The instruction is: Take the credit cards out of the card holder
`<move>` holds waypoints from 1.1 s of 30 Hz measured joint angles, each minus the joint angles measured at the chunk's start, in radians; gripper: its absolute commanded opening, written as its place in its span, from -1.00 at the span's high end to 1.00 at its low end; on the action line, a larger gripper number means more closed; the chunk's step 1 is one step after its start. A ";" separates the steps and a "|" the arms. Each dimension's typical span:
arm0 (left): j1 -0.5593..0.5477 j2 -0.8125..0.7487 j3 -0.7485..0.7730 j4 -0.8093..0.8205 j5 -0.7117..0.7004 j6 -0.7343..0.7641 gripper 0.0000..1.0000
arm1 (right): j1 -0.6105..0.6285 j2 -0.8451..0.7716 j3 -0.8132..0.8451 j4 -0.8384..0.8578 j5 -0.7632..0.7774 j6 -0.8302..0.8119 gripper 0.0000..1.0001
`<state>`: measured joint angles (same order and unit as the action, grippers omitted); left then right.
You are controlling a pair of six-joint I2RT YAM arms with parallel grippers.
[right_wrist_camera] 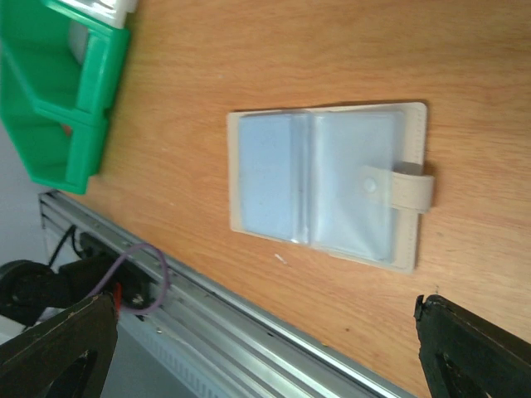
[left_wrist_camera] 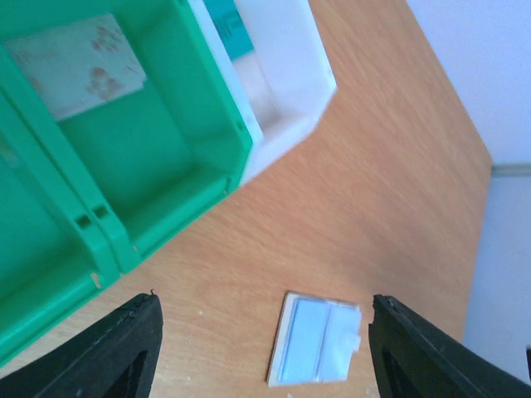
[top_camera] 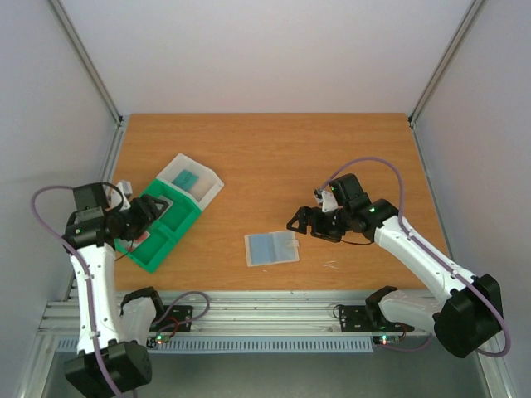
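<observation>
The card holder [top_camera: 271,247] lies open and flat on the wooden table, a pale sleeve with two bluish panels and a side tab [right_wrist_camera: 411,186]. No gripper touches it. A teal credit card [top_camera: 184,177] rests in the white box [top_camera: 207,189]. A pale patterned card [left_wrist_camera: 79,62] lies in a compartment of the green tray [top_camera: 162,240]. My left gripper [top_camera: 156,211] hovers over the tray's near edge, open and empty; the card holder [left_wrist_camera: 318,338] shows between its fingertips, farther off. My right gripper [top_camera: 305,222] stands open just right of the holder [right_wrist_camera: 328,182], holding nothing.
The green tray [left_wrist_camera: 166,166] and the white box [left_wrist_camera: 290,99] sit side by side at the table's left. An aluminium rail [right_wrist_camera: 274,332] runs along the near table edge, with cables beneath it. White walls enclose the table on three sides.
</observation>
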<state>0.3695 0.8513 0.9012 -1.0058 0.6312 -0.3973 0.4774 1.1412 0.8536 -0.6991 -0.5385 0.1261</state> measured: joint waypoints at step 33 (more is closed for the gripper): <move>-0.533 -0.219 -0.049 0.300 0.048 -0.154 -0.99 | 0.000 -0.320 0.277 -0.187 0.352 -0.087 -0.97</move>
<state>-0.1638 0.6319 0.8524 -0.7055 0.6788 -0.5510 0.4778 0.8207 1.1309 -0.8860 -0.1860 0.0395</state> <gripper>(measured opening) 0.993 0.985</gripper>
